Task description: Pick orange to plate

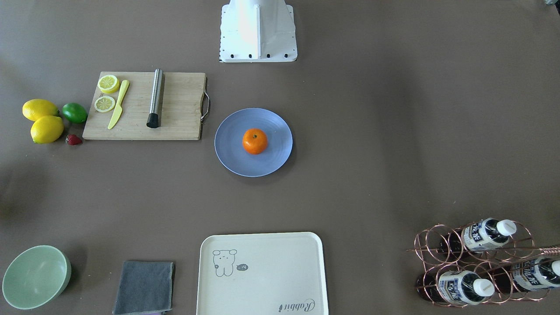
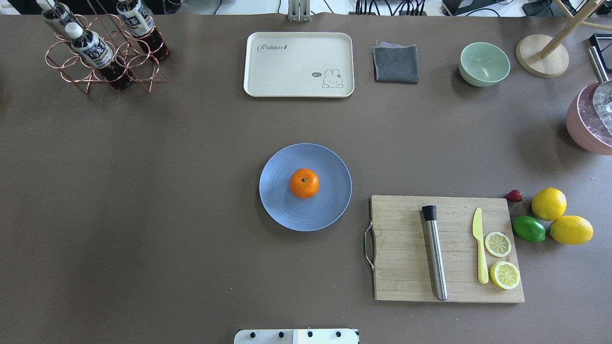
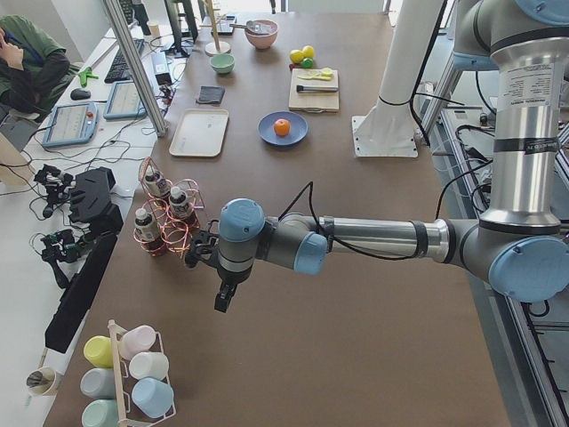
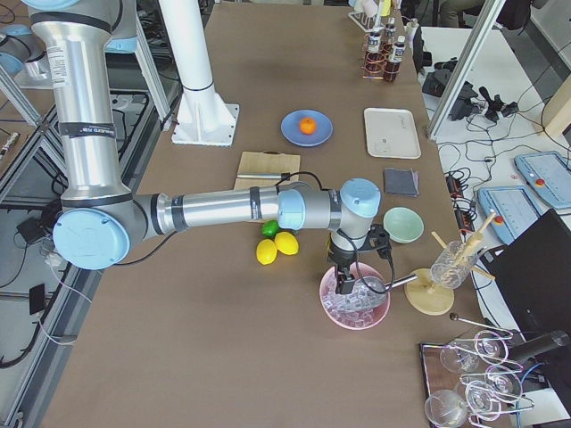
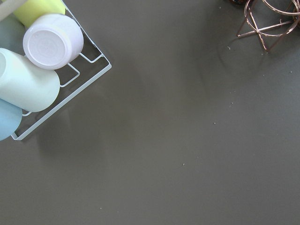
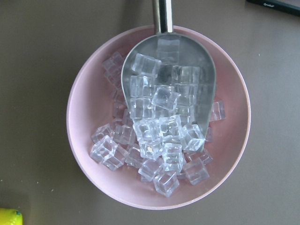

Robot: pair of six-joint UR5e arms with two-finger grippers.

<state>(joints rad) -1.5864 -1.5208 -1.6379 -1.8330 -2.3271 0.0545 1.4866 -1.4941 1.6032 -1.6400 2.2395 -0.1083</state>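
Since the orange point(image 2: 304, 183) sits at the middle of the plate point(image 2: 282, 215) with no gripper near it, the placing looks done. The next move seems to call for nothing beyond keeping both arms clear of the plate. The left gripper point(image 3: 225, 298) hangs over bare table near the bottles point(image 2: 91, 48), and the right gripper point(image 4: 346, 283) hangs over a pink bowl of ice point(image 6: 77, 117). I cannot tell whether either is open or closed, since only the side views show them. Counted in the overhead view from left to right, there are three bottles at the plate's ten o'clock, one cream tray point(image 2: 287, 67) at twelve, one plate and one orange. One cutting board point(image 2: 401, 267) lies at four, and two whole lemons point(image 2: 549, 204) and one lime point(image 2: 529, 229) at three.
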